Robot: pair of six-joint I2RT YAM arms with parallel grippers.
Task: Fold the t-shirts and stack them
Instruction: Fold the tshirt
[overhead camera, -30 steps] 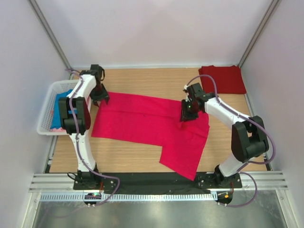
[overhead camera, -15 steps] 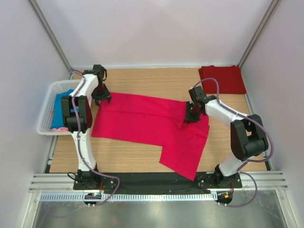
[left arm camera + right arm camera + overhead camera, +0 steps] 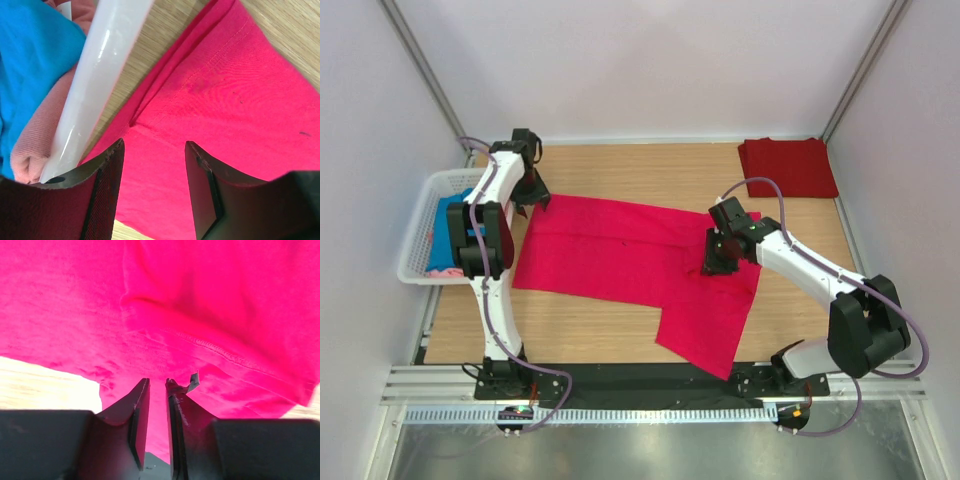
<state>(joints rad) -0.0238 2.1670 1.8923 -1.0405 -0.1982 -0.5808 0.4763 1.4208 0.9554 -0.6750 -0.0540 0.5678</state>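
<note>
Pink-red shirt (image 3: 620, 255) flat on desk (image 3: 640, 170), long axis left-right. Left arm (image 3: 492, 190) jaws apart over shirt's far-left corner; right arm (image 3: 795, 255) jaws nearly closed over shirt's right part.

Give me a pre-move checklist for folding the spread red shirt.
1. Open state of left gripper over a corner of the bright red shirt: ok.
2. Hold of right gripper on cloth: cannot tell; jaws nearly closed.
3. Shirt flat: not ok, bunched by right gripper.
4. Clearance between left gripper and basket rim: cannot tell, very close.
5. Folded dark red shirt in far right corner as stack base: ok.
</note>
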